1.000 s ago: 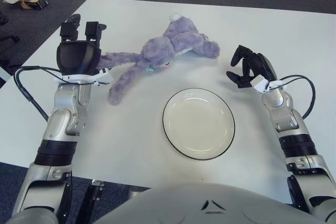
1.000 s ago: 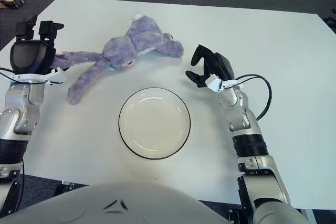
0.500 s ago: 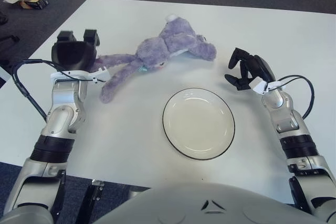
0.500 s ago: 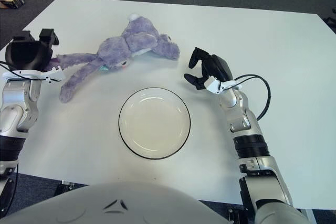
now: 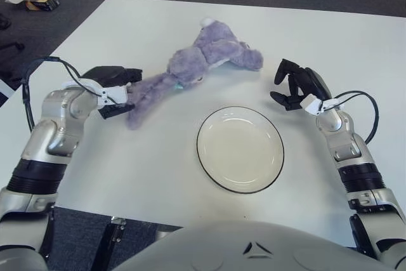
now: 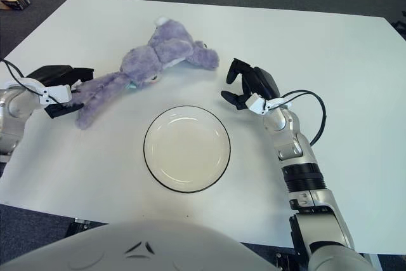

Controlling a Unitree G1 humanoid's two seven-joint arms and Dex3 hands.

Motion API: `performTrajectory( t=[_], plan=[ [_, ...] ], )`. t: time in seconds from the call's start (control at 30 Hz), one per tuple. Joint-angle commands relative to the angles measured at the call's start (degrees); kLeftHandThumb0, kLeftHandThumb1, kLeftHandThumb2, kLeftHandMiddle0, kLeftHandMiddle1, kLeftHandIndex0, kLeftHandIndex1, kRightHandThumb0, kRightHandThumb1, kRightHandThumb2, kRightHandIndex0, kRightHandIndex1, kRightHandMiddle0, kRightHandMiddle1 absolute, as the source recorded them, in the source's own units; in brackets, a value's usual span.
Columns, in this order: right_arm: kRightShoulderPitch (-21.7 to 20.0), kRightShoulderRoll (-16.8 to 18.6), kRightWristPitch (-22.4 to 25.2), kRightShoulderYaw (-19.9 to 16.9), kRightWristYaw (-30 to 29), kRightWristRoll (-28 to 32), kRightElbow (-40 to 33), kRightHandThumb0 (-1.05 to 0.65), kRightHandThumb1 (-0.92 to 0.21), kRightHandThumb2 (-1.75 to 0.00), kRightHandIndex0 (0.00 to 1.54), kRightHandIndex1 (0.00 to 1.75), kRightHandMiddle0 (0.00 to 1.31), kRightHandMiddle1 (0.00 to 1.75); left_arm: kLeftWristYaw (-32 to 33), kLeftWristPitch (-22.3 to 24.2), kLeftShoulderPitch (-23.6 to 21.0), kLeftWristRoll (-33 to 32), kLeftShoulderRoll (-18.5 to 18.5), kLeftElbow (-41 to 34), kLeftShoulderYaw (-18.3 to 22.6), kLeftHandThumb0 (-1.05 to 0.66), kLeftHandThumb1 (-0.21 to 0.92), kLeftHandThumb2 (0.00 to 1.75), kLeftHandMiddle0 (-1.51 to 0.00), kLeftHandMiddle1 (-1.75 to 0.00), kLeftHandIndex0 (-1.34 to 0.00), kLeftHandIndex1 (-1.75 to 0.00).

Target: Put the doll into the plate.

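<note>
So the purple plush bunny doll (image 5: 190,68) is lying stretched out on the white worktop (image 5: 158,157), up and to the left of the empty white plate (image 5: 240,149), not touching it at all. Its tail end with the little white tuft is pointing toward the far side of the worktop, and its long floppy limbs are trailing down toward the left hand (image 5: 114,90). That hand is sitting right at the tips of those limbs, with its dark fingers (image 5: 125,75) reaching around the end of one; it looks like they're closing on it, but I honestly can't tell if they've got a real pinch or are just touching fur. The right hand (image 5: 295,87) is hovering just right of the doll's tail end and above the plate's upper right edge, fingers curled but holding nothing. What's worrying me: grabbing a soft toy by the very tip of a floppy limb is sketchy. If the hold is shallow, the fur could slide out the moment the arm is lifting or dragging. Even with a solid hold, the body is going to be dangling and swinging, so it could drape over the plate's rim or land half outside. Dragging it instead could shove the plate, since nothing is bracing it.
</note>
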Motion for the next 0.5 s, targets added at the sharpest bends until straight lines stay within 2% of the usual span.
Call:
performTrajectory(
  t=[0.0,0.07,0.13,0.2,0.27,0.3,0.33,0.37,0.43,0.47],
  plan=[
    [0.9,-1.8,-1.4,0.6,1.7,0.0,0.0,-0.42,-0.51,-1.07,1.03,1.75,0.46,1.75,-16.1,-5.6,-3.9,-26.5,1.0,4.9,6.8,0.00,0.42,1.21,-0.43,-1.75,-0.41,-1.74],
    [1.0,-1.7,-1.3,0.6,1.9,0.1,0.0,-0.42,-0.51,-1.07,1.03,1.75,0.46,1.75,-16.8,-6.4,-4.9,-28.9,0.5,8.5,7.7,0.00,0.47,1.14,-0.39,-1.75,-0.38,-1.74],
    [1.1,-1.7,-1.0,0.6,2.1,0.2,-0.2,-0.42,-0.51,-1.07,1.02,1.75,0.46,1.75,-15.1,-6.8,-5.7,-26.1,1.7,10.0,6.4,0.00,0.50,1.11,-0.37,-1.75,-0.36,-1.74],
    [1.3,-1.7,-0.9,0.6,2.3,0.2,-0.4,-0.42,-0.51,-1.07,1.02,1.75,0.46,1.75,-10.2,-8.9,-6.2,-18.9,3.7,10.5,3.9,0.00,0.49,1.12,-0.38,-1.75,-0.36,-1.74],
    [1.3,-1.7,-0.8,0.6,2.5,0.1,-0.5,-0.42,-0.51,-1.07,1.01,1.75,0.46,1.75,-4.8,-9.5,-5.3,-10.8,5.3,8.0,2.2,0.00,0.47,1.14,-0.39,-1.75,-0.37,-1.74],
    [1.4,-1.7,-0.9,0.6,2.4,0.0,-0.5,-0.42,-0.51,-1.07,1.01,1.75,0.46,1.75,-1.9,-6.0,-2.9,-3.0,5.4,1.8,1.7,0.00,0.46,1.16,-0.40,-1.75,-0.38,-1.74],
    [1.4,-1.8,-1.0,0.6,2.4,-0.1,-0.6,-0.42,-0.51,-1.07,1.01,1.75,0.46,1.75,3.6,-0.9,-0.3,7.9,4.2,-3.2,0.4,0.00,0.45,1.18,-0.41,-1.75,-0.39,-1.74],
    [1.5,-1.8,-1.0,0.6,2.4,-0.2,-0.7,-0.42,-0.51,-1.07,1.01,1.75,0.46,1.75,7.1,2.7,1.4,15.2,3.2,-6.4,-0.5,0.00,0.44,1.18,-0.41,-1.75,-0.40,-1.74],
    [1.6,-1.8,-1.0,0.6,2.5,-0.1,-0.8,-0.42,-0.51,-1.07,1.02,1.75,0.46,1.75,12.2,7.3,2.3,23.4,1.9,-7.9,-1.5,0.00,0.43,1.20,-0.42,-1.75,-0.41,-1.74],
    [1.6,-1.8,-1.0,0.6,2.5,-0.1,-0.8,-0.42,-0.51,-1.07,1.02,1.75,0.46,1.75,13.6,8.7,2.1,25.4,1.6,-7.6,-1.7,0.00,0.42,1.21,-0.43,-1.75,-0.41,-1.74]
  ],
)
